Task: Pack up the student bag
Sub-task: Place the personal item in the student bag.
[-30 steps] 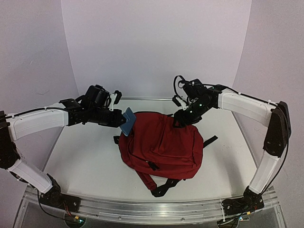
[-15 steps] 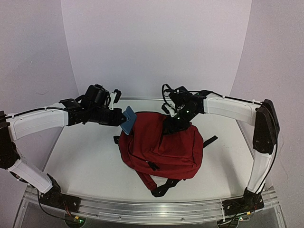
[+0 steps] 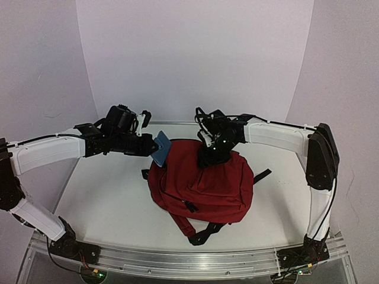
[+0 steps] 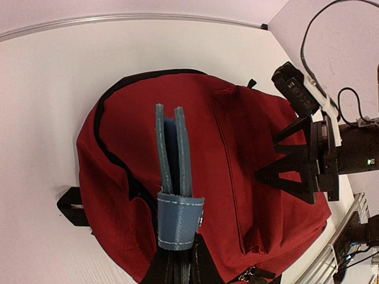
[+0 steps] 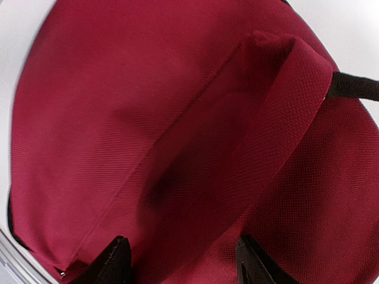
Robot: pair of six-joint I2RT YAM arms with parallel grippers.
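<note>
The dark red student bag (image 3: 201,183) lies flat on the white table, front pocket up. It takes up about half of the left wrist view (image 4: 249,171) and fills the right wrist view (image 5: 118,118). My left gripper (image 3: 151,148) is shut on a thin blue notebook (image 3: 160,149) with a strap band, held edge-on over the bag's far left edge (image 4: 173,160). My right gripper (image 3: 208,155) is open, jaws wide, just above the bag's far top near the raised flap of the front pocket (image 5: 284,100); its fingertips (image 5: 115,260) straddle the fabric.
Black straps (image 3: 204,232) trail off the bag's near side, and one strap end (image 3: 262,175) sticks out at the right. The curved white backdrop stands close behind. A metal rail (image 3: 189,260) runs along the near edge.
My right arm has swung left and down from the bag's far right corner to over its top middle. My left gripper with the notebook has barely moved.
</note>
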